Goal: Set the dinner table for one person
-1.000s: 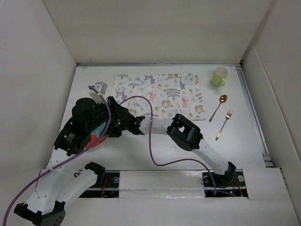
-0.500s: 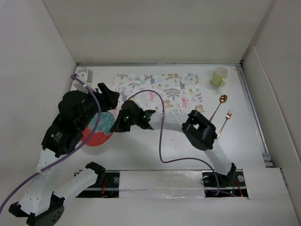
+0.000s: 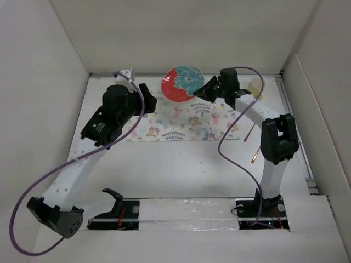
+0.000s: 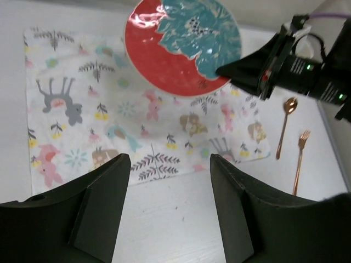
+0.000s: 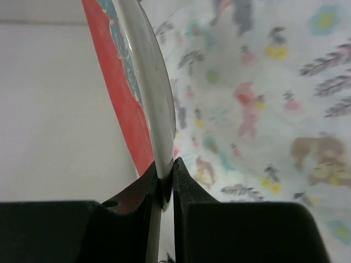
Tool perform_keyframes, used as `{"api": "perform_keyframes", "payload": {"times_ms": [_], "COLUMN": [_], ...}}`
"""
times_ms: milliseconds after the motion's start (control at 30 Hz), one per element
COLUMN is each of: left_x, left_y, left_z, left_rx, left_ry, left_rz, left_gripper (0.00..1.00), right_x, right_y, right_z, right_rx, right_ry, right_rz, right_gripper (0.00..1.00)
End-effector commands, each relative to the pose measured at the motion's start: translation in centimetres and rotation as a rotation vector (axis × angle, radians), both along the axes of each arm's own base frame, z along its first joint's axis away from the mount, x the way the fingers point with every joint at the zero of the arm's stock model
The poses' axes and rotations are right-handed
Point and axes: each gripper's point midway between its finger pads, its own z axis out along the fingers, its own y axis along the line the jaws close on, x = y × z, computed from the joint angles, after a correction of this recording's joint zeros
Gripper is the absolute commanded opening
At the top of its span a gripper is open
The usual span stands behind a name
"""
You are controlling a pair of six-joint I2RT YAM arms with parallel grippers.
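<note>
Table (image 3: 181, 170): white, walled at back and both sides; bare stretch between mat and arm bases.
Mat (image 3: 181, 125): flat toward the far edge, mid-width.
Plate (image 3: 182, 84): red and teal, tilted, raised over the mat's far edge, near the back wall.
Right claw (image 3: 200, 92): pinched on the plate's rim, a finger on each face.
Left claw (image 4: 170, 164): fingers part open, holding nothing, above the mat's left part, apart from the plate.
Spoon (image 4: 284, 126), fork (image 4: 300, 159): side by side, right of the mat.
</note>
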Motion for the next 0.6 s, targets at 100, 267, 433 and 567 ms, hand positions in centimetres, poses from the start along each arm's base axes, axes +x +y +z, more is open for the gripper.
{"api": "perform_keyframes", "payload": {"times_ms": [100, 267, 433, 567], "left_x": [1.8, 2.6, 2.8, 3.1], "left_y": [-2.2, -2.5, -2.7, -2.7], "left_z": [-2.1, -3.3, -4.6, -5.3], "left_rx": [-0.020, -0.008, -0.001, 0.013], "left_ry": [0.039, 0.062, 0.093, 0.102], "left_rz": [-0.046, -0.038, -0.040, -0.036], "left_gripper": [0.56, 0.56, 0.56, 0.56], "right_x": [0.6, 0.0, -1.5, -2.4], "right_y": [1.6, 1.4, 1.1, 0.4], "right_z": [1.2, -1.2, -4.9, -7.5], "right_rx": [0.080, 0.098, 0.104, 0.067], "right_ry": [-0.058, -0.019, 0.054, 0.114], "right_rz": [0.189, 0.212, 0.208, 0.185], "right_gripper": [0.00, 0.00, 0.00, 0.00]}}
